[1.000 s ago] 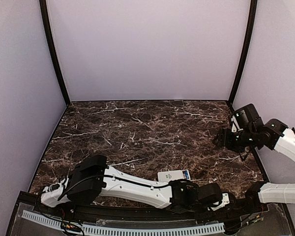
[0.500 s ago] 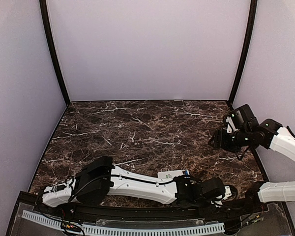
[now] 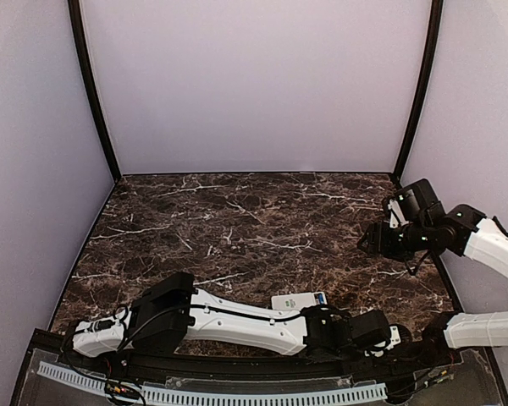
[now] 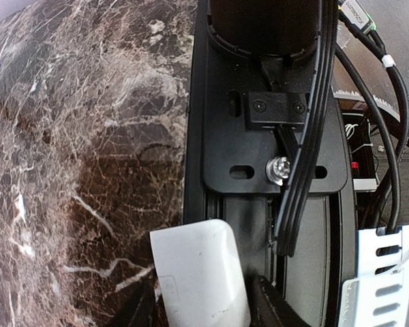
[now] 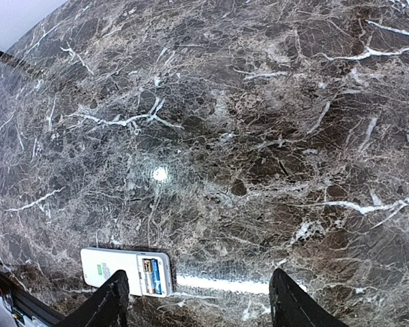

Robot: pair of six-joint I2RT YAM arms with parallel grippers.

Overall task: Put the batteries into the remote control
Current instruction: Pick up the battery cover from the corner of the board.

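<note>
The remote control (image 3: 296, 301) lies back-up near the table's front edge, and its open compartment holds the blue batteries (image 3: 320, 298). The right wrist view shows the same remote control (image 5: 119, 270) and batteries (image 5: 153, 276). My left gripper (image 3: 386, 335) reaches across to the front right corner. There, a small plain white cover piece (image 4: 201, 276) lies between its fingers (image 4: 276, 310), half on the marble and half on the black rail. I cannot tell whether the fingers press it. My right gripper (image 3: 374, 241) hangs open and empty (image 5: 201, 306) over the right side of the table.
The black front rail (image 4: 259, 150) with cables and the right arm's base sits right behind the cover piece. A white slotted cable strip (image 4: 382, 272) runs beside it. Dark marble tabletop (image 3: 237, 220) stretches to the pale back and side walls.
My left gripper's fingers have narrowed around the cover piece and the wrist has shifted right along the front edge. The right gripper has drifted slightly left.
</note>
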